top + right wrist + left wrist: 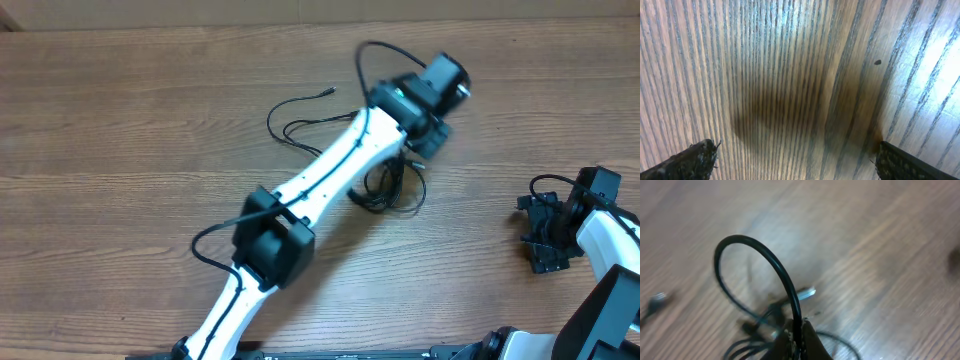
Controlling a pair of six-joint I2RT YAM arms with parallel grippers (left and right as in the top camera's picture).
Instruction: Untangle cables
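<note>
Left wrist view: the left fingers (810,342) are seen clamped together on a looped strand of the cables (782,275), which arches up from the grip. Overhead, the remaining tangle (loose, black) is seen lying on the counter (120,130) beneath that arm. The right fingers (690,160) are held wide apart, well away from it.

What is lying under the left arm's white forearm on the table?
A bunch of thin black cables pokes out beside the left arm, on the table. How much more runs beneath the arm is covered.
</note>
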